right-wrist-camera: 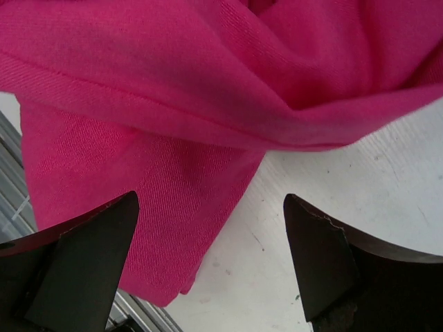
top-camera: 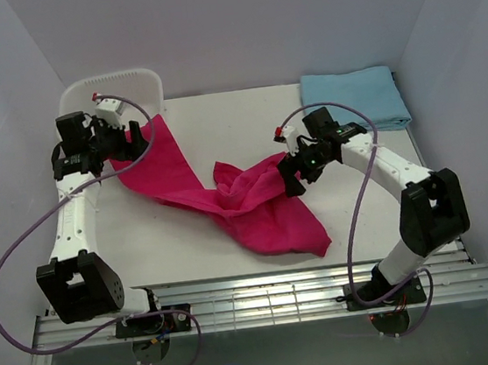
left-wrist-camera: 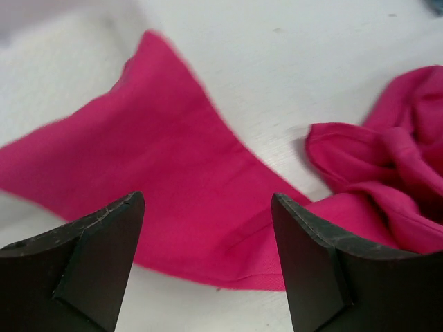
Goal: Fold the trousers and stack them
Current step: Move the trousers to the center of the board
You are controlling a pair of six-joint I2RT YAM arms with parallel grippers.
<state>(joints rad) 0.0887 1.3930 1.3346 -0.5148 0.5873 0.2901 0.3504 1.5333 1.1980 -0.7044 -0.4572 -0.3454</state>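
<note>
Our left end effector point(top-camera: 136, 142) and right end effector point(top-camera: 294, 177) hung spread, empty, over the crumpled magenta-pink soft fabric trousers point(top-camera: 257, 218). We judged them poised to regrasp.

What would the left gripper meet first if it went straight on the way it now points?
Most likely the trousers: a flat leg lies on the table ahead of the open left gripper, though depth is unclear.
</note>
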